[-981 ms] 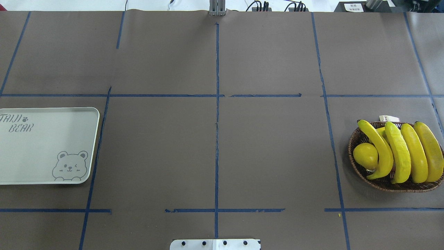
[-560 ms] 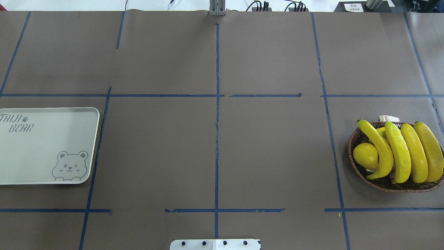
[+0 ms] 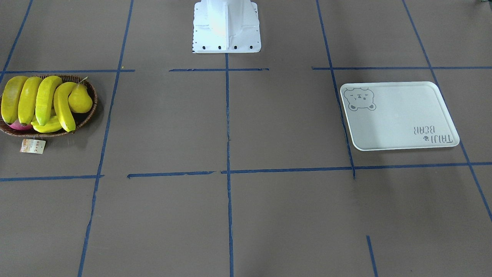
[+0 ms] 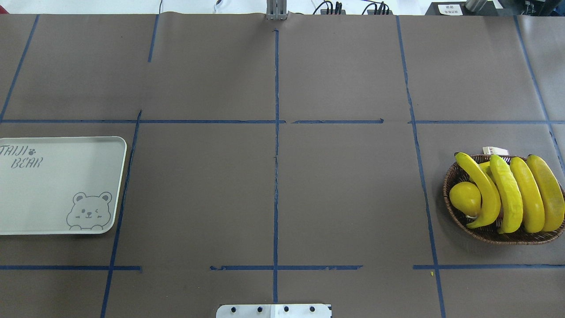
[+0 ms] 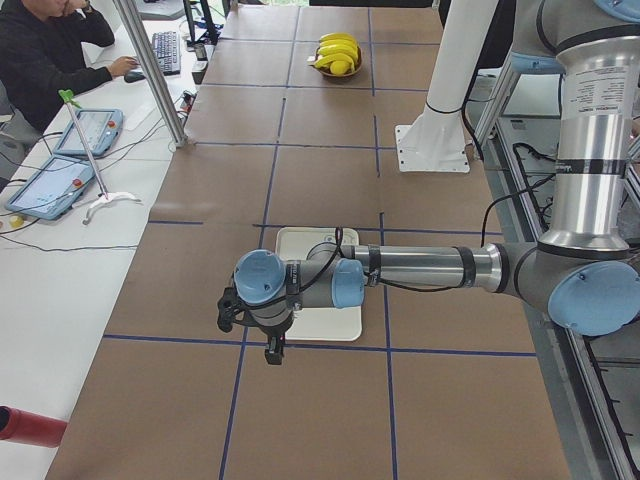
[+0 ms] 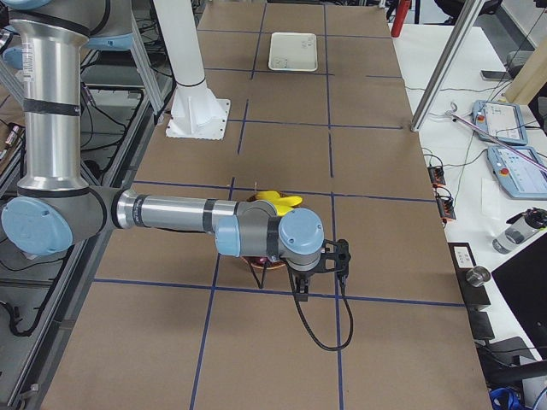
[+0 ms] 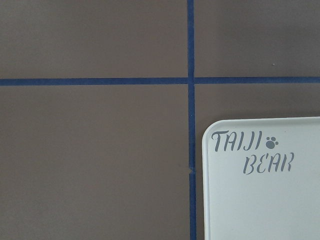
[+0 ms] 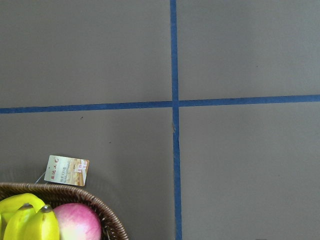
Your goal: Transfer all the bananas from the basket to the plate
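Several yellow bananas (image 4: 529,194) lie side by side in the dark wicker basket (image 4: 446,185) at the table's right end; the same bananas (image 3: 29,100) fill the basket (image 3: 95,100) in the front-facing view. The off-white bear plate (image 4: 53,185) lies bare at the left end. My left gripper (image 5: 271,352) hangs over the plate's (image 5: 300,243) edge and shows only in the exterior left view, so I cannot tell its state. My right gripper (image 6: 299,287) hovers beside the bananas (image 6: 278,199), again state unclear. Neither wrist view shows fingers.
A yellow pear (image 4: 464,198) and a pink fruit (image 8: 77,222) share the basket, with a paper tag (image 8: 66,170) beside it. The white robot base (image 3: 226,27) stands mid-table. A person (image 5: 50,50) sits at a side desk.
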